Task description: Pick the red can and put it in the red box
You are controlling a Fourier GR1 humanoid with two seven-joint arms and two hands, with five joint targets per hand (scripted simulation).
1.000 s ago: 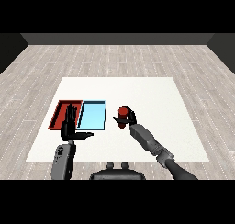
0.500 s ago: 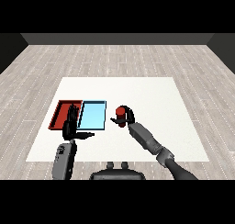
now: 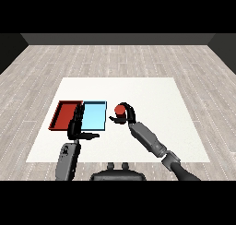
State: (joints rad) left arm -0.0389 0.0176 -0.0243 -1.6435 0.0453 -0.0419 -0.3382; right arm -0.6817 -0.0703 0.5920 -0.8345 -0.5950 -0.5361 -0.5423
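right hand [image 3: 127, 115] curls round the red can [image 3: 120, 110] beside the blue tray [image 3: 94, 116]. left hand [image 3: 76, 126] (fingers straight) overlaps the red tray [image 3: 64, 114].

You are looking at an evenly lit scene; soft light is falling from above with no single bright source showing. The white table [image 3: 138, 88] is reading as the brightest area, without glare or hot spots. The grey plank floor [image 3: 115, 58] is showing a mid tone, and the far wall [image 3: 118, 38] is sitting in deep shade. Shadows are staying faint: only a slight darkening is showing under the right hand [image 3: 126, 114] and the left hand [image 3: 77, 125]. Straight edges are staying straight toward the borders, with no bending.
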